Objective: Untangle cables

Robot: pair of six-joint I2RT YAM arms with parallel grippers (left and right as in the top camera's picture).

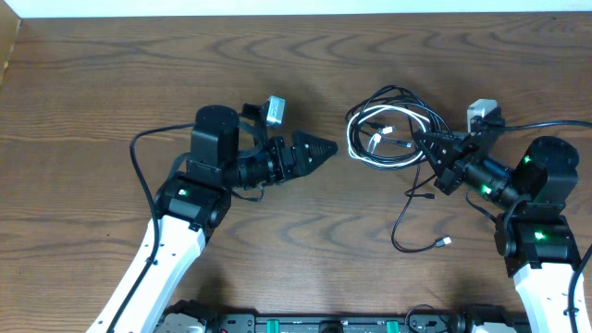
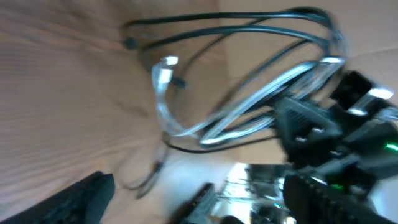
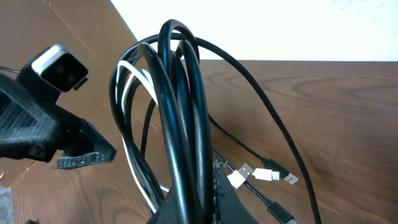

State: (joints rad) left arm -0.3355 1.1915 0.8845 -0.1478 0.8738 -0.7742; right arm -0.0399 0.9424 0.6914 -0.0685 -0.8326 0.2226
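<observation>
A dark wood-grain table (image 1: 277, 55) fills the overhead view, with a pale strip of wall (image 1: 277, 7) along its far edge. The left arm (image 1: 176, 231) reaches in from the lower left and the right arm (image 1: 546, 231) from the lower right, each carrying a small grey camera near its wrist. The left gripper (image 1: 328, 148) points toward the middle of the table, near the cables (image 1: 388, 125) but apart from them. In its own blurred wrist view its dark fingers (image 2: 87, 199) stand spread, released, with nothing between them. The right gripper (image 1: 427, 141) is clenched on the right side of the coil, and its wrist view shows the strands rising out of its closed fingers in a tall loop. The bundle lies right of centre toward the far edge, between the two grippers, as several overlapping rings. Most of them are black cords (image 3: 180, 124), with a white cord (image 1: 353, 139) wound among them on the side nearest the left gripper. One loose black tail (image 1: 400, 222) trails from the coil toward the near edge, curving across bare wood and ending in a small plug (image 1: 446, 241). Inside the loop, two little white plugs (image 3: 236, 179) hang in the air just beside each other.
</observation>
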